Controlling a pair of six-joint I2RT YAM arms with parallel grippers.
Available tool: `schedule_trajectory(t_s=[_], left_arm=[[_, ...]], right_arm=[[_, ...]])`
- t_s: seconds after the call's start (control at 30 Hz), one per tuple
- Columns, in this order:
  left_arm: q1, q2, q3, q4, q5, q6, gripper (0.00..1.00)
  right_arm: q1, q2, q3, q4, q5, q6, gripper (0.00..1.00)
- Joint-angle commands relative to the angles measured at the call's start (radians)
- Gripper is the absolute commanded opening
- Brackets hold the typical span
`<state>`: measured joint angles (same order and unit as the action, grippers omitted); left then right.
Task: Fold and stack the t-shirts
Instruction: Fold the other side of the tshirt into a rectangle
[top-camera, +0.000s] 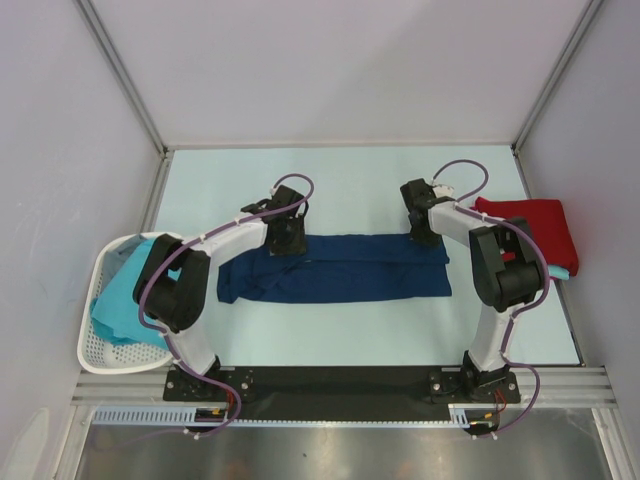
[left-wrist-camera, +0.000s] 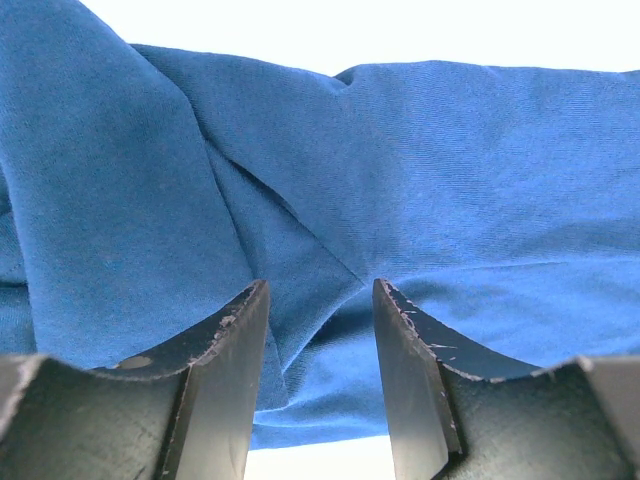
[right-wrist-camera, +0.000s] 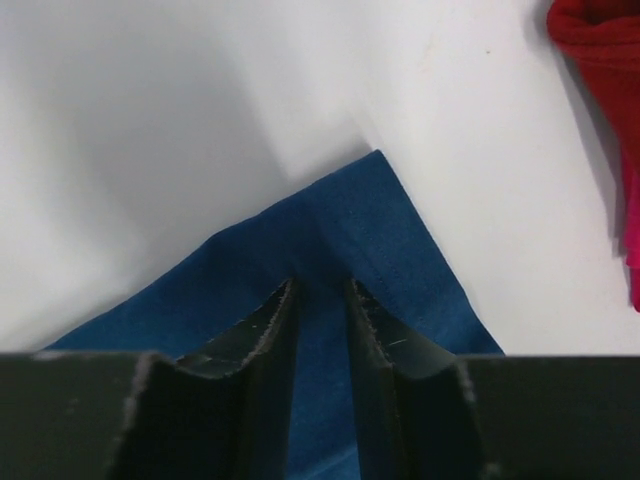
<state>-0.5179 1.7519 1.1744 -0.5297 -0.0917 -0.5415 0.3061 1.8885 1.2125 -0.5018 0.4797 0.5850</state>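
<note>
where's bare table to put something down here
Bare table lies between the navy t-shirt and the back wall, and a strip between it and the black base rail. Crowded left by the basket and right by the red t-shirt.

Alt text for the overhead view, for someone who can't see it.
A navy t-shirt lies folded into a long strip on a table, with the left gripper and right gripper down at its far edge. A red t-shirt lies at right; turquoise cloth sits in a white basket at left.
</note>
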Motion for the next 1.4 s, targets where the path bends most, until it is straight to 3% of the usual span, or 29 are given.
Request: schedule_trajectory(t_s=[0.0,0.17,1.37], left_arm=[[-0.01,-0.008,0.004,0.007,0.009,-0.014,0.51],[-0.008,0.0,0.004,0.008,0.014,-0.017,0.51],[-0.008,0.041,0.047,-0.018,0.004,-0.011,0.5]], right_arm=[[-0.004,0.035,-0.01,0.011,-0.015,0.006,0.25],[-0.007,0.041,-0.007,0.017,-0.023,0.001,0.01],[-0.051,0.132,0.182,-0.014,-0.021,0.001,0.0]])
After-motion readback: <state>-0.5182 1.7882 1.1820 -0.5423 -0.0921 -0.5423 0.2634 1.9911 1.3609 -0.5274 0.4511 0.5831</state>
